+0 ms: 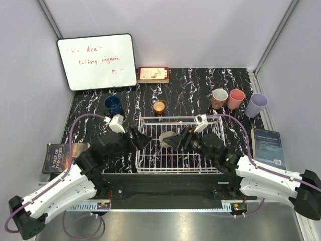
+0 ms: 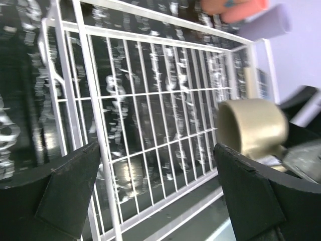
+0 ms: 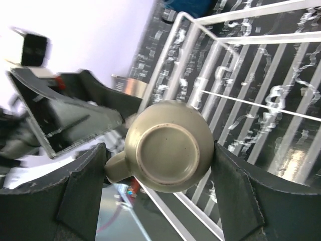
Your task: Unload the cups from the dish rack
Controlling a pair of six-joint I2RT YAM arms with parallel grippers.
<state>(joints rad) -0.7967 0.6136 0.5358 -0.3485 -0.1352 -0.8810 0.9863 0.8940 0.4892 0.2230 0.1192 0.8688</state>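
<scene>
From above, the right pincer (image 1: 174, 141) was closed on the beige mug (image 1: 166, 138), inside the rack (image 1: 150, 163) near its middle. The mug was tipped onto its side, mouth pointing away from the pincer toward the left pincer (image 1: 141, 138). That one sat at the rack's left rim, a short gap from the mug, holding nothing. Beyond the left pincer stood the blue mug (image 1: 113, 104) on the desk (image 1: 190, 90). The orange cup (image 1: 159, 107) stood just past the rack's far rim, between the two pincers. Beyond and to the right of the right pincer, the brown mug (image 1: 219, 97), pink cup (image 1: 235, 98) and tumbler (image 1: 256, 105) stood in a row, well apart from it.

In the left wrist view, the left pincer (image 2: 156, 155) was spread wide with only rack (image 2: 150, 100) wires between its fingers (image 2: 60, 196). The beige mug (image 2: 251, 125) lay ahead of the right-hand finger, its mouth facing the camera. The pink cup (image 2: 235, 7) and tumbler (image 2: 266, 25) blurred at the top edge.

In the right wrist view, the right pincer (image 3: 160, 150) gripped the beige mug (image 3: 168, 150), both fingers (image 3: 241, 196) pressed on its sides. The base faced the camera and the handle stuck out lower left. The rack (image 3: 241, 100) ran beneath and ahead, and the left pincer (image 3: 65, 110) showed just beyond the mug.
</scene>
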